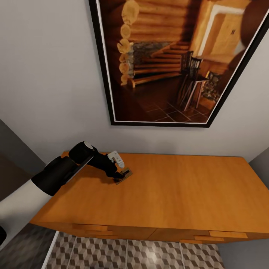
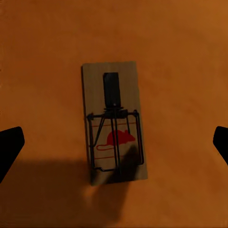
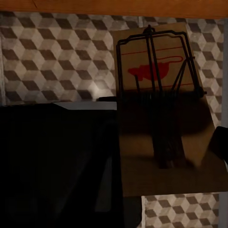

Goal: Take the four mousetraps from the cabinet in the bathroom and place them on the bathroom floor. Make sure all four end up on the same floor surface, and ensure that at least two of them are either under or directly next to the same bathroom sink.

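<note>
One mousetrap (image 1: 125,174), a small wooden board with a red mouse mark and dark wire parts, lies flat on the left part of the orange-brown cabinet (image 1: 179,190). My left gripper (image 1: 120,172) hangs just above it, open. In the left wrist view the mousetrap (image 2: 114,123) lies centred between the widely spread fingers (image 2: 9,145), which do not touch it. My right gripper (image 3: 166,154) is shut on a second mousetrap (image 3: 159,95), held low in front of the cabinet over the cube-patterned bathroom floor (image 3: 52,52).
A large framed picture (image 1: 168,59) hangs on the wall above the cabinet. Drawer fronts with bar handles (image 1: 89,227) face me, and the bathroom floor (image 1: 130,254) starts at their base. My own dark body (image 3: 52,161) sits close beside the held trap.
</note>
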Available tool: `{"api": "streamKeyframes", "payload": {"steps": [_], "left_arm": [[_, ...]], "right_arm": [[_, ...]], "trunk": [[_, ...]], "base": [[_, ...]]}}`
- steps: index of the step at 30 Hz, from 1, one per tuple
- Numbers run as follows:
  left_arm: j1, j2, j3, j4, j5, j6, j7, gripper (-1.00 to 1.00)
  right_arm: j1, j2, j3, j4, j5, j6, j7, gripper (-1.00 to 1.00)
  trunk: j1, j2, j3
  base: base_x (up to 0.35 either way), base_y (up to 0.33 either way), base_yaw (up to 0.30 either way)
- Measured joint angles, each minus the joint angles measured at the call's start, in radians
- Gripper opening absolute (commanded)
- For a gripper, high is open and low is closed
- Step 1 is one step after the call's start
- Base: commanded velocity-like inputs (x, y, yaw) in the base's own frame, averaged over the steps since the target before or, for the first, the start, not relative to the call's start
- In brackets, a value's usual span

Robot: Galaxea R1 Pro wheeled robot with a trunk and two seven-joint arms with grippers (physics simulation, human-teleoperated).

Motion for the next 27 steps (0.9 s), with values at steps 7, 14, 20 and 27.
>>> {"api": "streamKeyframes", "payload": {"steps": [7,14,20,27], "left_arm": [[0.0,-0.001,-0.001,0.009,-0.005,0.0,0.0,1.0],[0.001,-0.002,-0.007,0.019,-0.006,0.0,0.0,1.0],[0.001,-0.009,-0.033,0.032,-0.006,0.0,0.001,1.0],[0.0,-0.017,-0.042,0.042,-0.007,0.0,0.002,1.0]], "right_arm": [[0.0,0.0,0.0,0.0,0.0,0.0,0.0,-1.0],[0.0,-0.001,0.0,0.0,0.0,0.0,0.0,-1.0],[0.0,-0.001,0.0,0.0,0.0,0.0,0.0,-1.0],[0.0,-0.001,0.0,0.0,0.0,0.0,0.0,-1.0]], "trunk": [[0.0,0.0,0.0],[0.0,0.0,0.0],[0.0,0.0,0.0],[0.0,0.0,0.0]], "base": [[0.0,0.0,0.0],[0.0,0.0,0.0],[0.0,0.0,0.0],[0.0,0.0,0.0]]}}
